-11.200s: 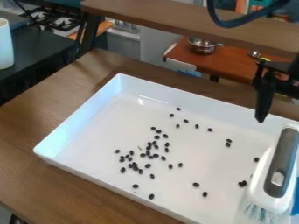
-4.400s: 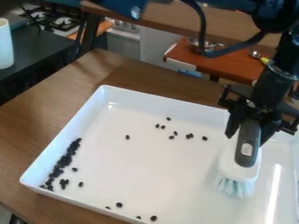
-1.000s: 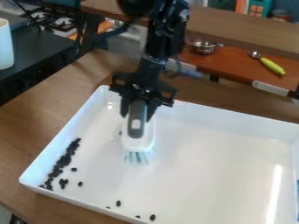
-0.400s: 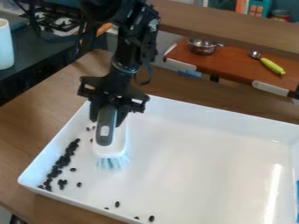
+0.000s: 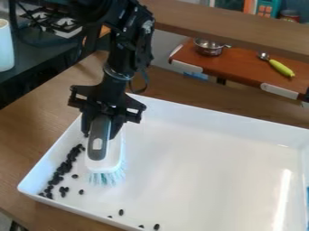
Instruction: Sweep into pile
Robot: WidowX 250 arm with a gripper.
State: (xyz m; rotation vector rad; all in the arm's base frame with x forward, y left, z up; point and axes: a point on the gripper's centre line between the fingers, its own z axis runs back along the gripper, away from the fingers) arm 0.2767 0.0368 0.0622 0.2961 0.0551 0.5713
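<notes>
End effector (image 5: 100, 132) closed on the grey handle of the brush (image 5: 104, 165), one finger to either side; bristles (image 5: 107, 177) below it, at or just above the floor of the white tray (image 5: 211, 173); tray on the wooden surface (image 5: 30, 131).

Main row of dark beans (image 5: 63, 168) camera-left of and below the end effector, along the tray's side wall; a few loose ones just beside that row; four stragglers (image 5: 121, 212) farther below the end effector, toward the camera-side wall.

Step in hand, as I judge it: gathering strays against the side wall; most beans collected, though as a long strip more than a heap.

Next move: finish the short push camera-left without riding over the row; then lift, set bristles down beyond the stragglers, sweep them toward the row; too hard a stroke could scatter it.
</notes>
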